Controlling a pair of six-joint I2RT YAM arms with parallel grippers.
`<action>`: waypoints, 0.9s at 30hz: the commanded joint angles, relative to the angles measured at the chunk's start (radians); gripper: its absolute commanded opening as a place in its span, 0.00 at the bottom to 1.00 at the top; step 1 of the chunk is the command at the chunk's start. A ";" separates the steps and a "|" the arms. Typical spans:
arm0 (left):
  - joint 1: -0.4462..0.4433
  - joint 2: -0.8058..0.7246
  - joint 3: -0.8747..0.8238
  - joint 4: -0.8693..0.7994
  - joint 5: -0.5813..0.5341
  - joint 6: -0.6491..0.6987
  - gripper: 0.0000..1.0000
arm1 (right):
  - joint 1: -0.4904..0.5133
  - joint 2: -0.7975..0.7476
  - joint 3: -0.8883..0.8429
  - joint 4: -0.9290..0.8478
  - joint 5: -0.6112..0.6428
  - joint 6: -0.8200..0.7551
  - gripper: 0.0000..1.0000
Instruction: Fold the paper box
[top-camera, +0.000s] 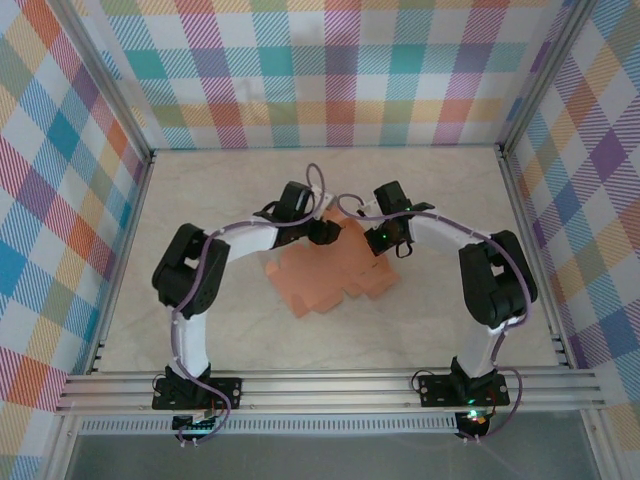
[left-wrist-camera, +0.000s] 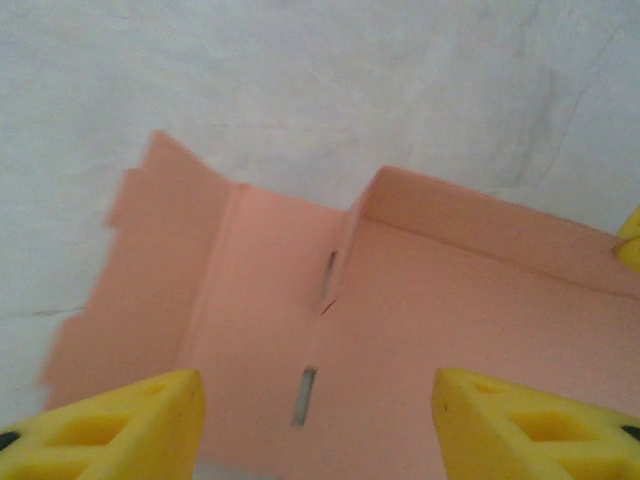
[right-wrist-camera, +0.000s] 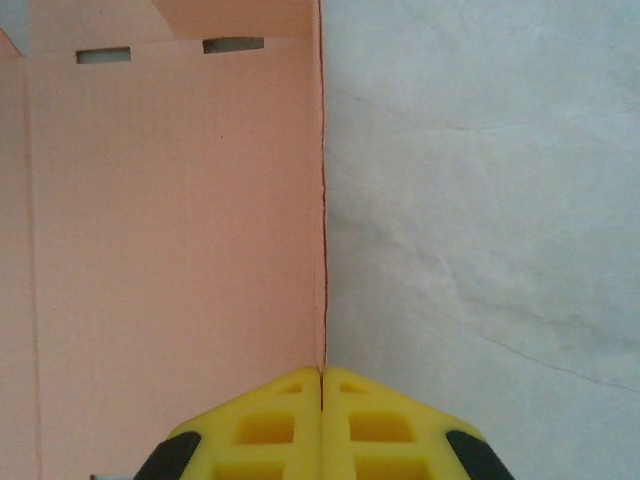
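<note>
The box (top-camera: 335, 275) lies mid-table (top-camera: 200, 200) as a mostly flat sheet between the two arms, its length seeming to slant from far right to near left. Both grippers sit apart near its far end. The left gripper (top-camera: 322, 233) hangs just above the sheet's far-left part, and from its wrist the card spreads out ahead and below. One wall (left-wrist-camera: 480, 215) already stands up on the right there, while the flap to the left of the two slots (left-wrist-camera: 305, 395) is flat. That flat flap sits left of centre from this gripper, so the next fold looks to be on that side, and the left arm is the nearer one. Its fingers (left-wrist-camera: 120, 420) are spread wide with nothing between them and touch no card that I can see. The right gripper (right-wrist-camera: 321, 400) is pressed together on the box's right edge — the thin card edge runs straight into the seam between its pads, so it appears to pinch that edge, likely steadying the raised wall.
</note>
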 joint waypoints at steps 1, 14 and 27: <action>0.047 -0.109 -0.098 0.122 0.009 -0.081 0.68 | -0.005 -0.058 -0.015 0.028 0.054 -0.049 0.00; 0.181 -0.249 -0.306 0.269 -0.038 -0.217 0.76 | 0.099 -0.144 -0.067 0.133 0.421 -0.220 0.00; 0.245 -0.298 -0.368 0.279 -0.043 -0.242 0.87 | 0.224 -0.139 -0.157 0.403 0.761 -0.533 0.00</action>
